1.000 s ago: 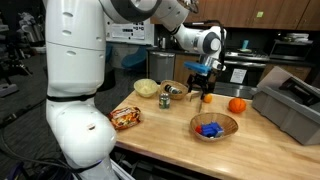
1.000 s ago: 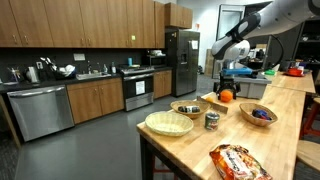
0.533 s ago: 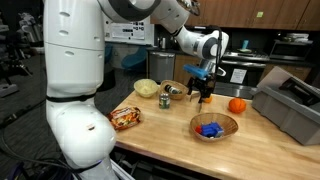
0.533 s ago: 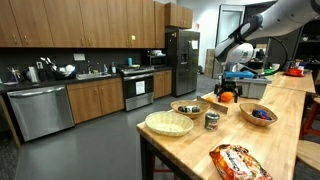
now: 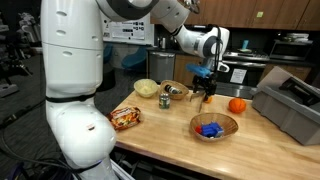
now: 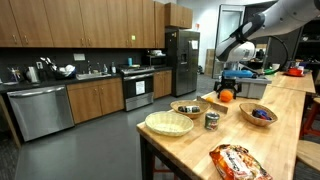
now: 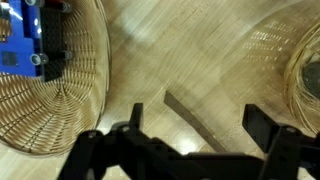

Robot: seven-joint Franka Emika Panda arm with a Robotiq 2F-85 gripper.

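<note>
Blue block (image 7: pixel 28 45): bright blue plastic w/ black parts on top, lying flat. A red bit shows next to it at the frame edge. It sits in a wicker basket (image 7: pixel 75 90) that is shallow and round w/ a tight spiral weave. Wrist view cuts both off, so only part of each shows.

Gripper (image 7: pixel 193 112): fingers wide apart, nothing betw. them. It hovers over the bare wood table (image 7: pixel 200 45), just beside the basket's rim and not touching it. The block is off to one side of the fingers, inside the rim, clear of them. In an exterior view the gripper (image 5: pixel 205 93) points down above the tabletop. There the wicker basket (image 5: pixel 232 122) stands nearer the table's front edge, w/ the blue stuff (image 5: pixel 209 129) at its middle.

Other containers:
- 2nd basket (image 7: pixel 290 50): on the opp. side of the gripper in wrist view, same weave, sth dark in it. In an exterior view it (image 5: pixel 172 90) holds small mixed items, too small to name.
- Pale bowl (image 5: pixel 146 88): just beside the 2nd basket.
- Grey bin (image 5: pixel 290 105): at the table's end, its wall hides the inside.

Loose on the table: can (image 5: pixel 166 101) near the pale bowl, orange (image 5: pixel 237 105) betw. gripper and bin, snack bag (image 5: pixel 126 118) by the robot's base
</note>
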